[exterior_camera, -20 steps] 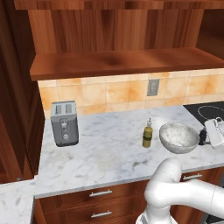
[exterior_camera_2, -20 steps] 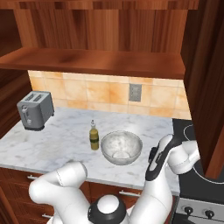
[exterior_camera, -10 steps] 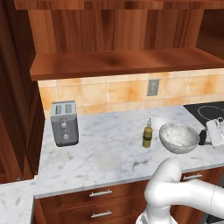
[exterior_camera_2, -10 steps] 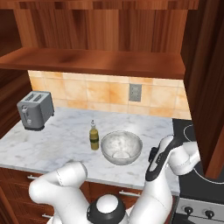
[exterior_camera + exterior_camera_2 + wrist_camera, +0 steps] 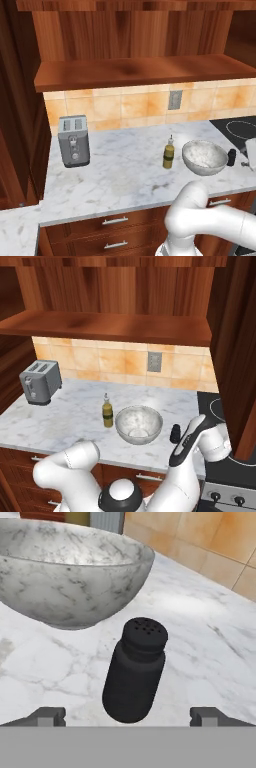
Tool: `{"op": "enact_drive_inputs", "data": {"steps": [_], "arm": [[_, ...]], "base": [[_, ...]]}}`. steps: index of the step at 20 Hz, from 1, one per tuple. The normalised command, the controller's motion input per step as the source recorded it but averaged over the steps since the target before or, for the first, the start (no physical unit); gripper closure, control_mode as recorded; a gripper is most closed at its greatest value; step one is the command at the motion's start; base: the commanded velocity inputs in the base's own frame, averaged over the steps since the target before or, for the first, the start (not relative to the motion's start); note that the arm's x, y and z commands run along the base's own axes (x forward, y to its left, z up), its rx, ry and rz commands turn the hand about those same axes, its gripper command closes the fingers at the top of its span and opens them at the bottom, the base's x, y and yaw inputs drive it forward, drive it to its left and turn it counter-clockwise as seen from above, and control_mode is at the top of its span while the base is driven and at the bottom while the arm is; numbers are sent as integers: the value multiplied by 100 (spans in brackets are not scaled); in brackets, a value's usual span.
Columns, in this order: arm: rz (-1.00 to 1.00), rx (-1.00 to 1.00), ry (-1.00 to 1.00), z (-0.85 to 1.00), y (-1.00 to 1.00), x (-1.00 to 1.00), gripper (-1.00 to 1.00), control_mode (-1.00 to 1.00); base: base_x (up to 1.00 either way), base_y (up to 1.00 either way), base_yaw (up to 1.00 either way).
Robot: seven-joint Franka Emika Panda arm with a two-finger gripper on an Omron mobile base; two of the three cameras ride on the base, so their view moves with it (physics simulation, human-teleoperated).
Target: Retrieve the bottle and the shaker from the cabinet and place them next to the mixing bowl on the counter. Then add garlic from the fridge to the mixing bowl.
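1. the white marble counter with grey veins (image 5: 115, 180) runs over reddish-brown wooden drawers with silver bar handles (image 5: 116, 220).
2. the wide, round, pale grey-white mixing bowl with a speckled inside (image 5: 139, 425) stands on the counter toward its right end.
3. the small olive-yellow bottle with a slim neck and pale cap (image 5: 168, 155) stands upright just beside the bowl, on the bowl's left.
4. the short black cylindrical shaker with a perforated top (image 5: 134, 671) stands upright on the marble just beside the bowl's right side, apart from it.
5. the two-finger gripper (image 5: 127, 716) hangs close to the shaker with its small dark fingertips (image 5: 48, 715) spread wide, one on each side of the shaker's base; both stand clear of it, so the claw grips nothing.
6. a silver two-slot toaster (image 5: 73, 141) sits at the counter's left end, well apart from the bowl.
7. the reddish-brown wood cabinet shelf (image 5: 145, 70) hangs above the tan tiled backsplash (image 5: 120, 362).
8. a black stovetop (image 5: 239, 129) adjoins the counter on the right.
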Motion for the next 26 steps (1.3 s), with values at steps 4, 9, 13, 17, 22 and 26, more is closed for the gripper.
{"op": "enact_drive_inputs", "data": {"steps": [4,9,13,17,22,26], "arm": [[-12,-10,0,4,4,-85,-100,-100],[-4,-36,0,14,31,-98,-100,-100],[-3,-45,0,5,36,-69,-100,-100],[-6,-30,2,41,18,-60,-100,-100],[0,-23,-2,67,21,-77,-100,-100],[13,-18,2,70,51,-49,-100,-100]], "base": [[0,0,0],[0,0,0],[0,0,0],[0,0,0],[0,0,0],[0,0,0]]}}
